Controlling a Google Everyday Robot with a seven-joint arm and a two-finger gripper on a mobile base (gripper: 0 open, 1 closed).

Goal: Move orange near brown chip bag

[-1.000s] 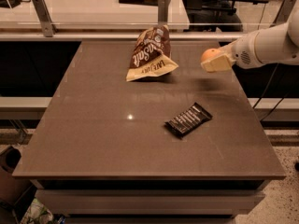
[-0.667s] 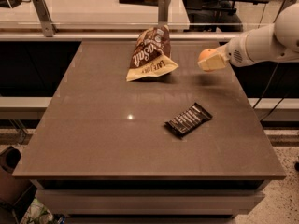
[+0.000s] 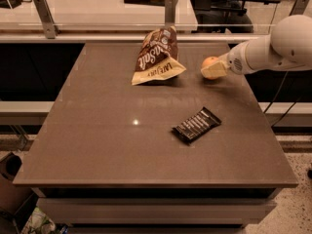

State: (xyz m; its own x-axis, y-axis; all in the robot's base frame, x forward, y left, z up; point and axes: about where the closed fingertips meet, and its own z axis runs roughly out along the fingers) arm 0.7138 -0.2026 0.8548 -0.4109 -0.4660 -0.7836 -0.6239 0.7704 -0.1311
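The gripper (image 3: 215, 70) reaches in over the surface's (image 3: 97, 145) right edge, jaws clamped on the orange (image 3: 209, 62), towards the far right corner and near the brown chip bag (image 3: 157, 57).

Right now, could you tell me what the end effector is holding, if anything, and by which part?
The end effector, right of the brown chip bag, grips the orange around its lower half.
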